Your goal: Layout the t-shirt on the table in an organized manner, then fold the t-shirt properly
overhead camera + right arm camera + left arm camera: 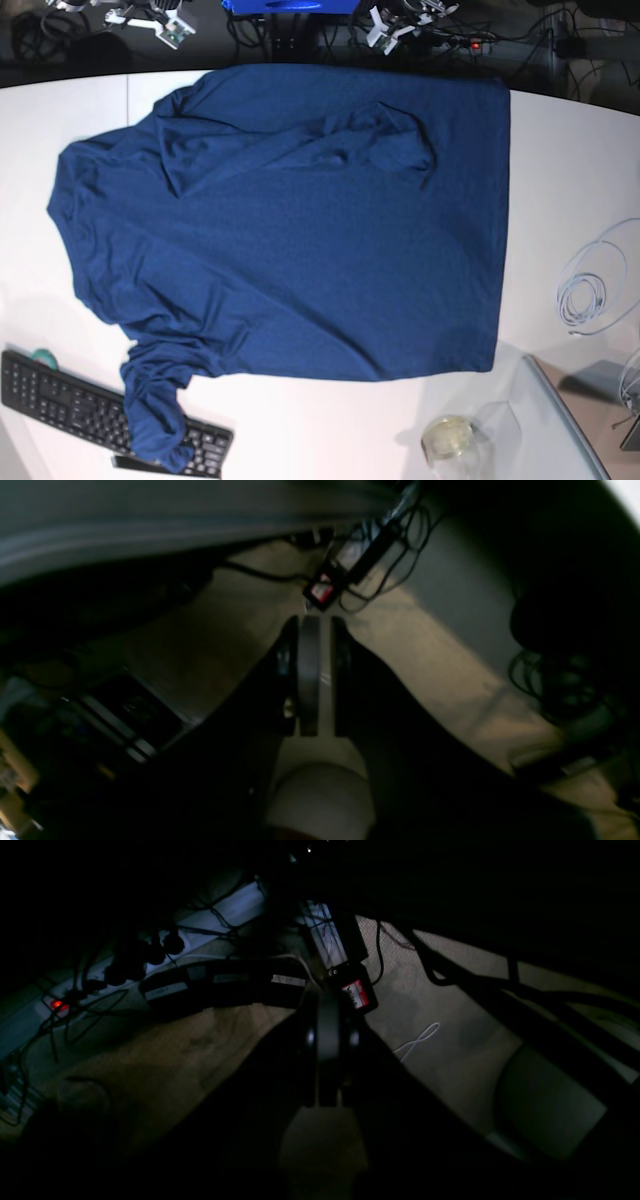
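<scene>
Though partly wrinkled, navy t-shirt (pixel 300 220) flat across white table (pixel 560 150), keyboard (pixel 70 395) nr edge.

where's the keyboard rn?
Base view, bottom-left corner of the table: the black keyboard lies there, its right-middle part under the t-shirt sleeve.
</scene>
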Motion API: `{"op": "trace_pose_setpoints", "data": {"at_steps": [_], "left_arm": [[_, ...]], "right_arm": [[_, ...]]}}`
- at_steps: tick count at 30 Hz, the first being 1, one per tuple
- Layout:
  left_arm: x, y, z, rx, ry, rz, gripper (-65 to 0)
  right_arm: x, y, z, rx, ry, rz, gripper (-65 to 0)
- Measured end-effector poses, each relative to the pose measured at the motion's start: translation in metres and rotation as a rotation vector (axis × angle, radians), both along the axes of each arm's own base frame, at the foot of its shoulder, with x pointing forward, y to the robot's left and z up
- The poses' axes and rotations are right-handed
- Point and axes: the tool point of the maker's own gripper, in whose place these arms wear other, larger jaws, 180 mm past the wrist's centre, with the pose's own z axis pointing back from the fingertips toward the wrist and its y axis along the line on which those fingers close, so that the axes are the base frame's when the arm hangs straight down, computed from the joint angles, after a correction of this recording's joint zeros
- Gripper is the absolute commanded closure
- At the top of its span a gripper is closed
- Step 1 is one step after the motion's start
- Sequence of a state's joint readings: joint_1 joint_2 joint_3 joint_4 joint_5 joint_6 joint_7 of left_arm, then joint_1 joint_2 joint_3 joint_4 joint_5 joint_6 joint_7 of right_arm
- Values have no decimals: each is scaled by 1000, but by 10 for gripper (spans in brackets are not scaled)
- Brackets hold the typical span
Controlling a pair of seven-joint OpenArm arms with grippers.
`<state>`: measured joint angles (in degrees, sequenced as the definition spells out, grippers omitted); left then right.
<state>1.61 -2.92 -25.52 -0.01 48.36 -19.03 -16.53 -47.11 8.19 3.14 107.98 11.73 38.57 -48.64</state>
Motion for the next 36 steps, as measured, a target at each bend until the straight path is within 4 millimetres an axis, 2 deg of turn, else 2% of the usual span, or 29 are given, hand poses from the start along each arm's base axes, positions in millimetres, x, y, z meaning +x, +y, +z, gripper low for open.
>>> {"op": "trace_pose_setpoints", "data": {"at_steps": [3, 6, 11, 13, 17, 22, 25, 27, 36], "left_arm": [[-1, 0, 0, 1, 6, -2, 0], [-2, 0, 0, 1, 5, -1, 0], [-1, 2, 0, 4, 4, -1, 0], [-2, -1, 0, 0, 4, -1, 0], [-2, 0, 0, 1, 5, -1, 0], [-1, 0, 0, 0, 3, 0, 0], [-1, 0, 0, 0, 3, 0, 0], [-1, 0, 0, 0, 2, 0, 0], [-2, 0, 0, 0, 3, 0, 0]], "right_arm": [[7, -2, 3, -46, -69, -93, -42], [6, 17, 22, 25, -167, -144, -42], [4, 30, 31, 82, -235, -208, -42], [3, 30, 27, 82, -225, -210, -39], [-7, 27, 1, 47, -142, -203, -42], [-2, 15, -13, -36, -58, -152, -42], [-13, 12, -25, -56, 2, -142, -42], [-17, 12, -27, -57, 16, -140, -42], [-16, 10, -27, -58, 10, -142, -42]]}}
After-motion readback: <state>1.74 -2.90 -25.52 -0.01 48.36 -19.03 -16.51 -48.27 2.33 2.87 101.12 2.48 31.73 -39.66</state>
